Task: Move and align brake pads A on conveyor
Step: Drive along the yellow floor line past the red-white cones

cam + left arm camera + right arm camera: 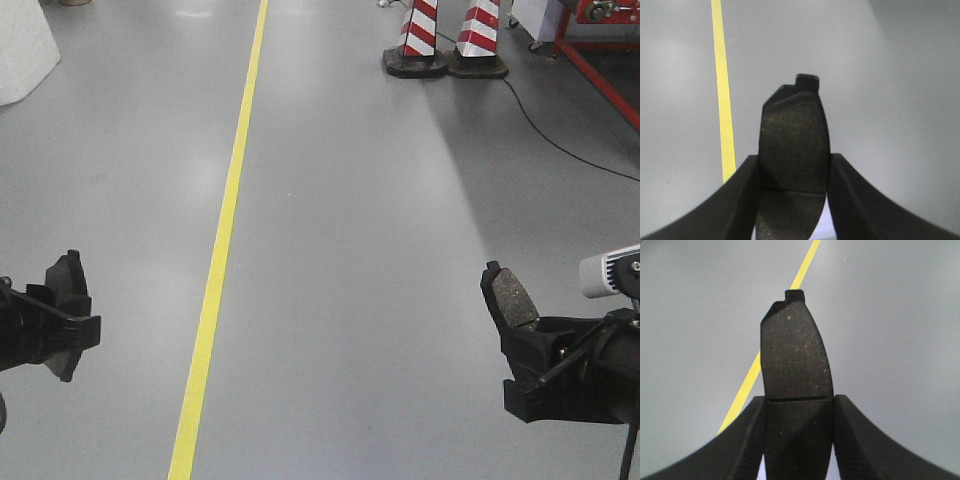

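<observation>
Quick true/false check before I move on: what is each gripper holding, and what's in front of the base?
1. The left gripper is shut on the left pad. True.
2. The right gripper is empty. False: it is shut on the right pad, which sticks out past its fingertips.
3. The conveyor is in view ahead. False: straight ahead is grey floor, with part of a red-framed machine at the far right.
4. In the front view the yellow line runs between the two grippers. True.
5. The cones stand left of the yellow line. False: they stand to its right, at the far end.
</observation>
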Controlling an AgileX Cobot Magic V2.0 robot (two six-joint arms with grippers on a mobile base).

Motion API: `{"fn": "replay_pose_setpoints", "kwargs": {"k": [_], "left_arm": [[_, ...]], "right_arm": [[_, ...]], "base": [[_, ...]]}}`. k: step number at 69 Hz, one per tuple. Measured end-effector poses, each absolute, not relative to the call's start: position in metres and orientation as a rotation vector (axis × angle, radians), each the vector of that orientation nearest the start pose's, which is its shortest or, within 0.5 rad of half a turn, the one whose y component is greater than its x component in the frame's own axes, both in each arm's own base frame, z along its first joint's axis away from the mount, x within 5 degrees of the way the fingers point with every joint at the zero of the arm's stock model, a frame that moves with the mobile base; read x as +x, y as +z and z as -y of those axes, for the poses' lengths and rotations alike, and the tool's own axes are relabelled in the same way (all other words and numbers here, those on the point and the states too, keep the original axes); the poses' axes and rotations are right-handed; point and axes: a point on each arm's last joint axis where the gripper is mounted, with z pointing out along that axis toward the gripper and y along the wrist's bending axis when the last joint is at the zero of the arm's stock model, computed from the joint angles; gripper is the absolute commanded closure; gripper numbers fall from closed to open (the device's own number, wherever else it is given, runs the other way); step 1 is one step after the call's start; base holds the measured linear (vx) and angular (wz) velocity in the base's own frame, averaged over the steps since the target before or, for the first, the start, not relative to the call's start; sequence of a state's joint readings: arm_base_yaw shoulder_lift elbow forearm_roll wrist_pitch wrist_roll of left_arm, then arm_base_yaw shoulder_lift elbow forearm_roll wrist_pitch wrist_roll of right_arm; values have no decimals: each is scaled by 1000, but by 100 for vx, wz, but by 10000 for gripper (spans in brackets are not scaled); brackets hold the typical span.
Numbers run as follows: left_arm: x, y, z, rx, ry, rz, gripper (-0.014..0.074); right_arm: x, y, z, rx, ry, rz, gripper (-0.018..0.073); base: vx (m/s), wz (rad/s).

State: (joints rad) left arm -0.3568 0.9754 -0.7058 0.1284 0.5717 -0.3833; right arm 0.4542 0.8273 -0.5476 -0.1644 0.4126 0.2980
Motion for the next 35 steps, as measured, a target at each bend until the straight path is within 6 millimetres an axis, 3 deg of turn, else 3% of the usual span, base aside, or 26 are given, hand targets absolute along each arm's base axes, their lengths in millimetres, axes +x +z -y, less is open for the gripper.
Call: {"fn": "replay_pose_setpoints", "kwargs": {"k": [35], "left_arm": [[181, 293, 61, 60, -238, -2330, 398]], "right_arm": [[149, 279, -66, -296, 272, -2162, 482]], "base": [[55, 2]]}}
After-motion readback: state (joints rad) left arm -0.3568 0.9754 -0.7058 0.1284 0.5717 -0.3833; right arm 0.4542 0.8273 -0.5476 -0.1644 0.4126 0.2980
